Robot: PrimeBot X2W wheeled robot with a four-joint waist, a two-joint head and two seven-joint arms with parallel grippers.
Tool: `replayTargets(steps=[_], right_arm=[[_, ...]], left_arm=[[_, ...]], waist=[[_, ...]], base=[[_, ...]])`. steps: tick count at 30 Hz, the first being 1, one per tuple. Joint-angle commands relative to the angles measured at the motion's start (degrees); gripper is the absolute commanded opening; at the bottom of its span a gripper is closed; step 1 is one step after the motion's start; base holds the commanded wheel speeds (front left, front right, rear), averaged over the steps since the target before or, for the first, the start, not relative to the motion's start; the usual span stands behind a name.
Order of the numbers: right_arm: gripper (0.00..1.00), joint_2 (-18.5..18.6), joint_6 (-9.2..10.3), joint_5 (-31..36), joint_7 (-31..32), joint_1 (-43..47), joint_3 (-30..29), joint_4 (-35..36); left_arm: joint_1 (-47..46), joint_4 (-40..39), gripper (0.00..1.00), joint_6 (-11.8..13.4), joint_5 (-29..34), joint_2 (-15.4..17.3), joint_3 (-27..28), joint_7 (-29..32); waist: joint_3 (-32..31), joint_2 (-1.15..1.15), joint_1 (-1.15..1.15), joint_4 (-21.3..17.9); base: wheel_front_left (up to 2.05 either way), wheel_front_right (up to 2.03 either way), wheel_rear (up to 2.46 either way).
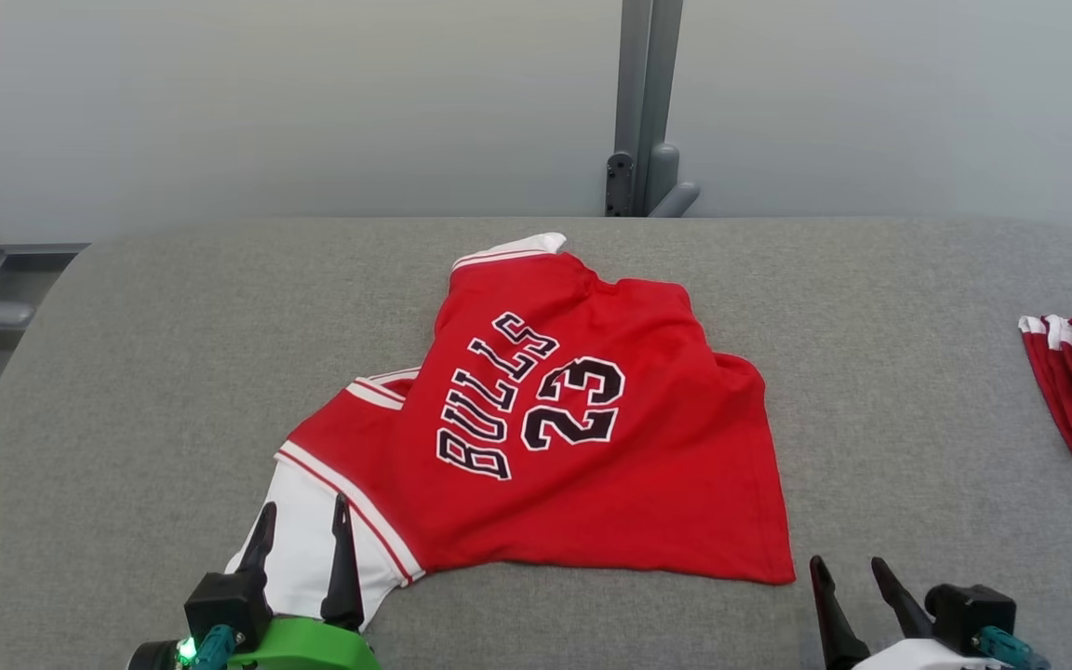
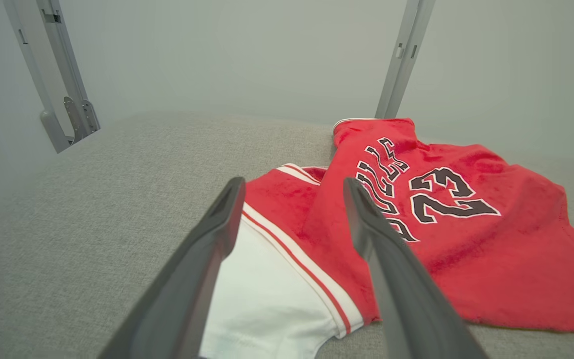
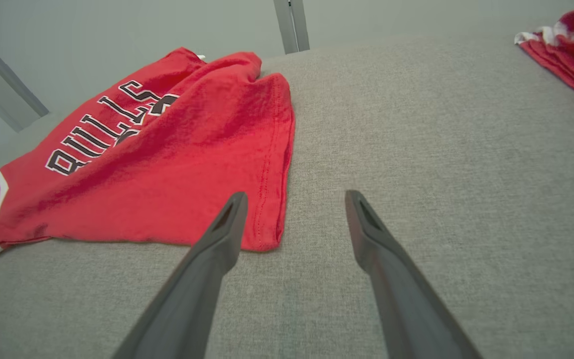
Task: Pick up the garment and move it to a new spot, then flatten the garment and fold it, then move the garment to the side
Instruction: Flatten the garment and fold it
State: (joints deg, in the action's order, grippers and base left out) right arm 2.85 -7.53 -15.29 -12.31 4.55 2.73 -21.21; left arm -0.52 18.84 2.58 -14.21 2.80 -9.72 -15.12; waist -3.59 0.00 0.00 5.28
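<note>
Beneath the left gripper (image 1: 304, 504), spread and empty, white sleeve (image 2: 267, 304) of red jersey (image 1: 592, 475), right gripper (image 1: 845, 563) likewise spread, empty, beside the hem.

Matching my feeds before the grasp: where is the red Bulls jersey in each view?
Head view: red Bulls jersey at centre.
Left wrist view: red Bulls jersey from centre to right edge.
Right wrist view: red Bulls jersey at upper left.
Shared landmark: grey post standing behind it.
</note>
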Motion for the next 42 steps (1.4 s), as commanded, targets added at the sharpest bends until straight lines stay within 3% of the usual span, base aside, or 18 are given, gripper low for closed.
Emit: replayTargets(steps=[1,7,19,20,21,22,24,25,31,42], right_arm=[[1.0,0.1,0.09,-0.9,0.2,-1.1,0.5,-1.2],[1.0,0.1,0.08,-6.5,1.6,-7.2,2.4,-13.8],[1.0,-0.1,0.04,-13.5,-1.3,-15.1,7.1,-30.0],[0.96,-0.2,0.03,-13.9,-1.5,-15.6,7.8,-30.8],[0.71,-0.3,0.03,-14.4,-1.5,-15.9,8.4,-31.3],[0.71,-0.3,0.03,-14.4,-1.5,-15.9,8.4,-31.3],[0.18,-0.4,-0.06,-14.8,-1.9,-16.5,9.7,-32.3],[0.0,-0.4,-0.06,-14.7,-1.9,-16.8,10.0,-32.6],[0.0,0.1,0.06,-13.2,-2.7,-18.8,8.8,-31.9],[0.0,0.1,0.09,-5.7,-2.8,-16.2,0.8,-23.1]], left_arm=[[0.3,0.1,1.0,0.1,0.1,0.2,-0.1,0.0],[-0.1,0.6,1.0,0.2,-0.2,0.2,-0.8,0.0],[0.3,1.0,1.0,0.2,-0.2,0.2,-0.9,0.0],[0.4,1.1,1.0,0.2,-0.2,0.2,-0.6,0.0],[0.4,1.4,1.0,0.3,-0.3,0.2,-0.2,0.0],[0.4,1.4,1.0,0.3,-0.3,0.2,-0.2,0.0],[0.5,2.0,1.0,0.5,-0.2,0.3,0.6,0.0],[0.3,2.4,1.0,0.5,-0.3,0.5,1.2,0.0],[-1.9,8.0,1.0,0.1,-2.3,1.6,4.3,0.0],[-9.3,25.6,1.0,-3.4,-8.0,2.7,6.9,4.7]], waist=[[0.4,0.0,0.0,0.7],[1.3,0.0,0.0,3.7],[2.4,0.0,0.0,7.8],[2.4,0.0,0.0,7.9],[2.4,0.0,0.0,7.9],[2.4,0.0,0.0,7.9],[2.5,0.0,0.0,7.6],[2.5,0.0,0.0,7.4],[2.9,0.0,0.0,5.4],[4.6,0.0,0.0,1.8]], base=[[0.0,0.0,0.0],[0.0,0.0,0.0],[0.0,0.0,0.0],[0.0,0.0,0.0],[0.0,0.0,0.0],[0.0,0.0,0.0],[0.0,0.0,0.0],[0.0,0.0,0.0],[0.0,0.0,0.0],[0.0,0.0,0.0]])
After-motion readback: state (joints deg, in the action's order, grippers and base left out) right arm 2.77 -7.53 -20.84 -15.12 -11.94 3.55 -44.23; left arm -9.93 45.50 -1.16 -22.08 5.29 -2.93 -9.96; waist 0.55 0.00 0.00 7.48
